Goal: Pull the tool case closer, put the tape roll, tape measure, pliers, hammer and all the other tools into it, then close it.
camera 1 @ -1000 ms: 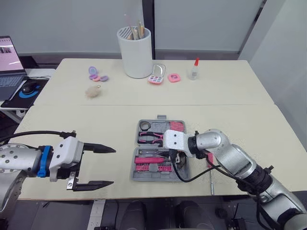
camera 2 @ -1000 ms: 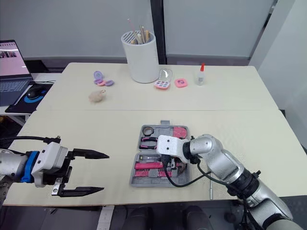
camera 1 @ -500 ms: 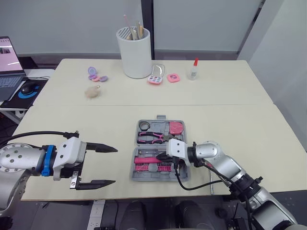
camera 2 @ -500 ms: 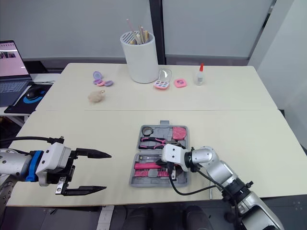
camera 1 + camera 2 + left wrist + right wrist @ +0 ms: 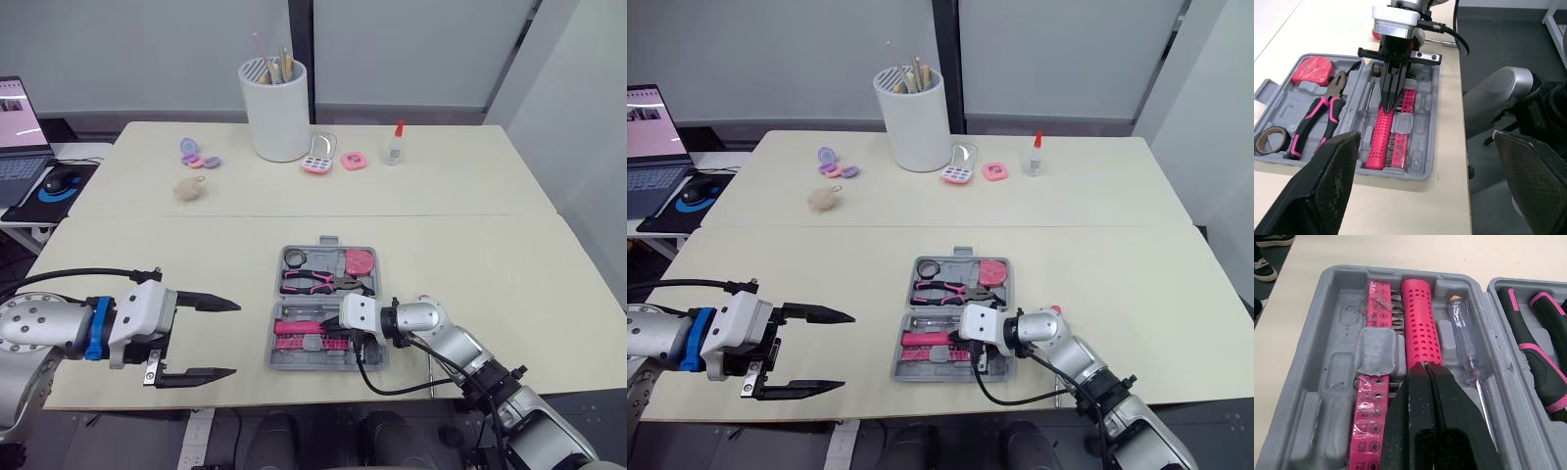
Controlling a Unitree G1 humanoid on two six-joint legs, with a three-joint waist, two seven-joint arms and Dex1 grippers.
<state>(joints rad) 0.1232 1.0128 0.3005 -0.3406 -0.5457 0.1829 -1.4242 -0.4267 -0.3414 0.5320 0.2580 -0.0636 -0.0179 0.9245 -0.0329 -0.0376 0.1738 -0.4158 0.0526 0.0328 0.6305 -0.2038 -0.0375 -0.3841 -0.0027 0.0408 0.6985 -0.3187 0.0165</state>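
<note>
Down inside the open tool case (image 5: 278,358), right gripper (image 5: 1425,365) pinched shut against the pink handle (image 5: 1420,328), left gripper (image 5: 233,339) spread wide, well apart.

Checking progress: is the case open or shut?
Open: the case lies flat in two halves, with pliers and tape measure showing inside.

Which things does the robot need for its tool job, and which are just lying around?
For the job: case, tape roll, tape measure, pliers, pink handle.
Just lying about: cup, glue bottle, palette, fluffy ball, laptop, mouse.
</note>
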